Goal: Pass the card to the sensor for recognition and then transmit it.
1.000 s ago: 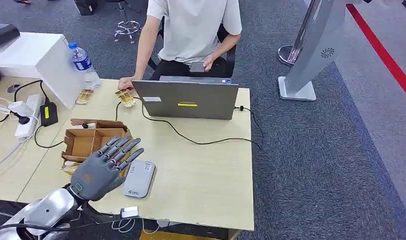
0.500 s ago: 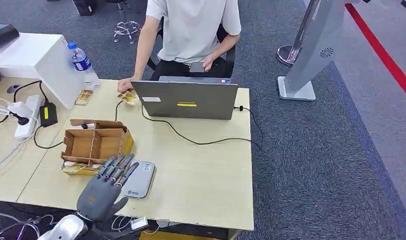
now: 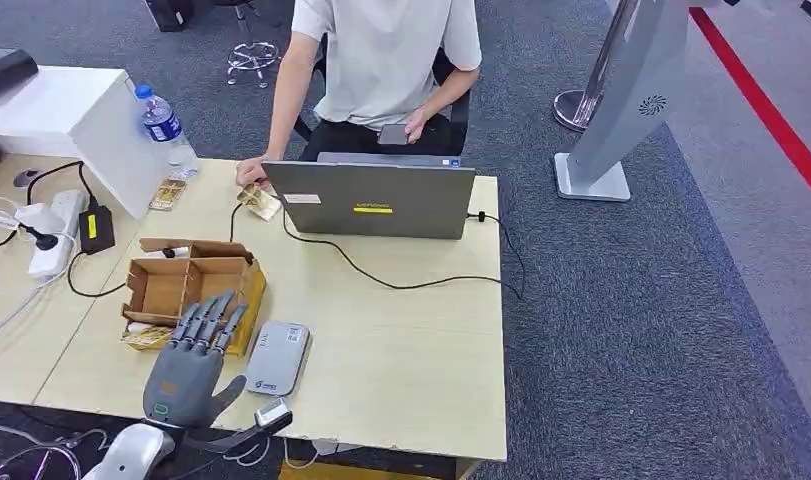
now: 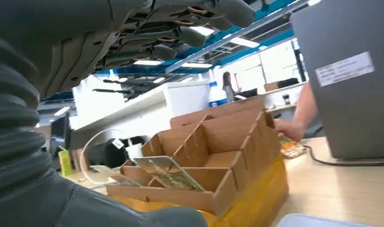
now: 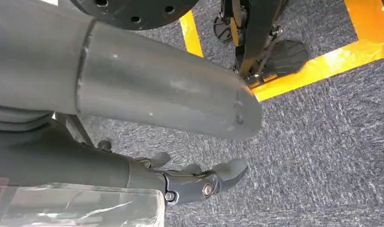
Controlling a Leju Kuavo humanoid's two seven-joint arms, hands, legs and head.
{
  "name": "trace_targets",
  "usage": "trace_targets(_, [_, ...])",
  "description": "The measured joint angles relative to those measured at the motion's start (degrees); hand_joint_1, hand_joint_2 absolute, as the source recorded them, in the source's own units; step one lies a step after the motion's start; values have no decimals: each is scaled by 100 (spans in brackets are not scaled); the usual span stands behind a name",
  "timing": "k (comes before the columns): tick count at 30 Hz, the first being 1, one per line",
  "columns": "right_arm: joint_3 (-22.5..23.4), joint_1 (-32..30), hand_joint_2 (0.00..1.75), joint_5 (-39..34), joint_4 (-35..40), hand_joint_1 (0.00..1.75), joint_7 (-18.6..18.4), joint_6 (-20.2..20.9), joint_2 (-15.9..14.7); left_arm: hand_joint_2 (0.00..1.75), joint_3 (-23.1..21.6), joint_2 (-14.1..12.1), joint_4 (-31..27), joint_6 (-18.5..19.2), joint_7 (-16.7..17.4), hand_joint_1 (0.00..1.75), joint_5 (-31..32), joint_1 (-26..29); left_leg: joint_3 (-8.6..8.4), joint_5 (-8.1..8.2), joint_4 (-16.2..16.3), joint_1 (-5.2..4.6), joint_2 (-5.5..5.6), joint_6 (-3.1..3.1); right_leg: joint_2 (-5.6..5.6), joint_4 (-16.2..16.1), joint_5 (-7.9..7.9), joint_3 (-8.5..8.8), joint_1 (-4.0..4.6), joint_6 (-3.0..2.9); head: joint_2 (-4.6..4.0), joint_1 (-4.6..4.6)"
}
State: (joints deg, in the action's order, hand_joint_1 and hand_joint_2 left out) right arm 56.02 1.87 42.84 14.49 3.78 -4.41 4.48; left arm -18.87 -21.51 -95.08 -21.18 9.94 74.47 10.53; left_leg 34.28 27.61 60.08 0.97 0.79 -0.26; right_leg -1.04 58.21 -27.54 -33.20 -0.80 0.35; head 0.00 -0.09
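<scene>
While it hovers over the near edge of the table point(image 3: 401, 380), the left hand point(image 3: 189, 362) holds nothing, its fingers point(image 3: 209, 318) stretched out and slightly apart, pointing toward the cardboard box point(image 3: 186, 290). The right hand point(image 5: 199, 182) hangs by the robot's side over grey carpet, fingers open and empty as far as the wrist view shows. Just beside the left hand lies one flat grey sensor point(image 3: 278, 357), with the small white camera on the hand's wrist bracket in front of it. The one box, split into compartments, stands just beyond the fingertips; in the left wrist view one card point(image 4: 167, 172) leans tilted in its nearest compartment. Farther back, one grey laptop point(image 3: 371, 198) stands open with its lid toward the robot, one black cable point(image 3: 401, 283) trailing from it across the table. Two more card packets are back there: one point(image 3: 167, 193) lying by the single water bottle point(image 3: 167, 128), the other point(image 3: 258, 200) under the hand point(image 3: 249, 170) of one seated person point(image 3: 386, 60). One power strip point(image 3: 51, 232) lies at the far left.
</scene>
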Motion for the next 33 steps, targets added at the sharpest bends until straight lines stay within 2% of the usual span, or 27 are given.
trace_targets(12, [81, 0, 0, 129, 7, 0, 0, 33, 0, 175, 608, 151, 99, 15, -72, 0, -103, 11, 1, 0, 0, 1, 0, -1, 0, 1, 0, 0, 1, 0, 0, 0])
trace_targets(33, [138, 12, 0, 409, 11, 0, -9, 68, 0, 175, 1034, 374, 638, 212, -111, 0, -37, -253, 1, -1, 0, 1, 1, -1, 0, 1, 0, -1, 1, 0, 0, 0])
